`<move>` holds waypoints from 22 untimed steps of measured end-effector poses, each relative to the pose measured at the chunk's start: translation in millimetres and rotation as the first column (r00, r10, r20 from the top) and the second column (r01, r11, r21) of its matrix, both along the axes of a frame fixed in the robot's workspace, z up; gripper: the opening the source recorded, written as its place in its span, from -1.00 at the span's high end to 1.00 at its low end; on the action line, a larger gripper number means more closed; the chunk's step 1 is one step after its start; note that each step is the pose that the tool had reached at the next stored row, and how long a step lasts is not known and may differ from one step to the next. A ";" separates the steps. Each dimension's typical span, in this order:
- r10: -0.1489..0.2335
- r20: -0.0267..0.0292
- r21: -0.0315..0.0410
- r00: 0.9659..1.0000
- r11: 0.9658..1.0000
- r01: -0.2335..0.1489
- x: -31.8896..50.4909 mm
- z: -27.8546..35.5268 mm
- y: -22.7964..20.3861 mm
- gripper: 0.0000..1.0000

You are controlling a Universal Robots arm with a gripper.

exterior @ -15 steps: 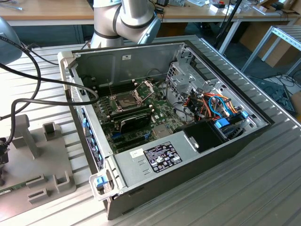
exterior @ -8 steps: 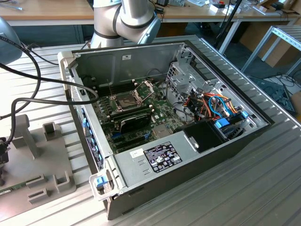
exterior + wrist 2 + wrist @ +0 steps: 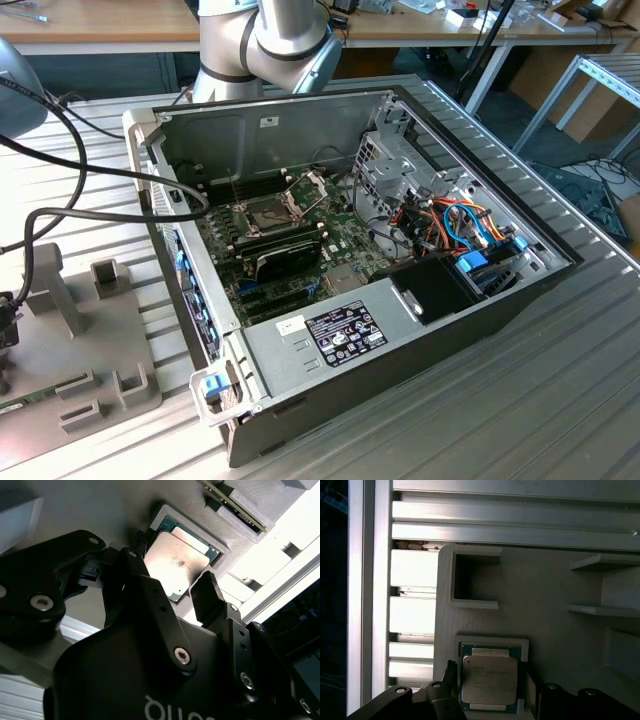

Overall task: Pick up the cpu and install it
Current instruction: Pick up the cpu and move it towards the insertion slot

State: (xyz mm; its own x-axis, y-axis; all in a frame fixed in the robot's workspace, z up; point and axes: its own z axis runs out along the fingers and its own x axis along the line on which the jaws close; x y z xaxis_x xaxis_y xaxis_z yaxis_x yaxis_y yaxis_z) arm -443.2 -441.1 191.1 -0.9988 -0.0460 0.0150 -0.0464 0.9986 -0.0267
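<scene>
Claw (image 3: 171, 582) hangs spread astride your cpu (image 3: 177, 562), a flat silver-grey square with green rim seated in the grey holder (image 3: 545, 605), fingers (image 3: 205, 597) seemingly clear of it.

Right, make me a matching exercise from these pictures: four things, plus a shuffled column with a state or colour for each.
1 cpu
2 gripper
3 socket frame
4 cables

A hinged up
B blue and orange
C jaws open, either side of the cpu
D lying in a recess of the grey holder

Pairs: 1-D, 2-C, 3-A, 4-B
</scene>
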 end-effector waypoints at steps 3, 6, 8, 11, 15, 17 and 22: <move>0.000 0.000 0.000 1.000 1.000 0.000 0.0 -0.4 0.0 -0.25; 0.000 0.000 0.000 1.000 1.000 0.000 0.0 -0.5 0.0 -0.25; 0.000 0.000 0.000 1.000 1.000 0.000 0.0 -1.0 0.0 -0.25; 0.000 0.000 0.000 1.000 1.000 0.000 0.0 -1.6 0.0 -0.25; 0.000 0.000 0.000 1.000 1.000 0.000 0.0 -1.8 0.0 -0.25; 0.000 -0.001 0.000 1.000 1.000 0.000 0.0 -1.9 0.1 -0.25; 0.000 -0.006 0.001 1.000 1.000 0.000 -0.1 -1.7 0.0 -0.25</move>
